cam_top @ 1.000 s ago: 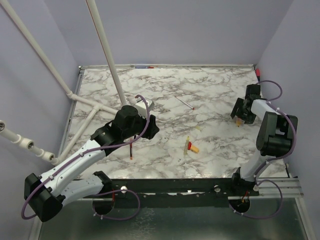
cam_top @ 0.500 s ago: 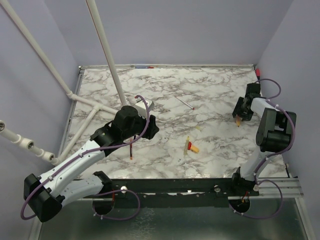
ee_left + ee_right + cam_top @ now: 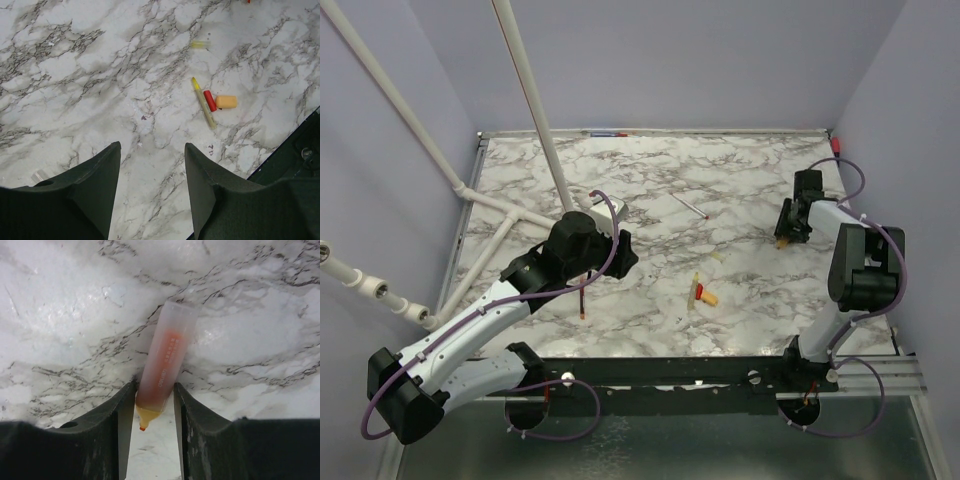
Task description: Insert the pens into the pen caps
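Jaws of the right gripper (image 3: pixel 154 386) are closing around the orange pen (image 3: pixel 167 347) — tip bared toward the wrist, far end on the marble table (image 3: pixel 60 315), near its right edge. Left gripper (image 3: pixel 151 152) is held spread, nothing between. Beyond it a yellow pen (image 3: pixel 204 104) is laid flat, red cap (image 3: pixel 210 100) touching it, orange cap (image 3: pixel 226 101) just beside the red

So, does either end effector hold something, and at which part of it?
The right end effector holds nothing yet; it is closing on the orange pen, near the nib end. The left end effector is open and holds nothing.
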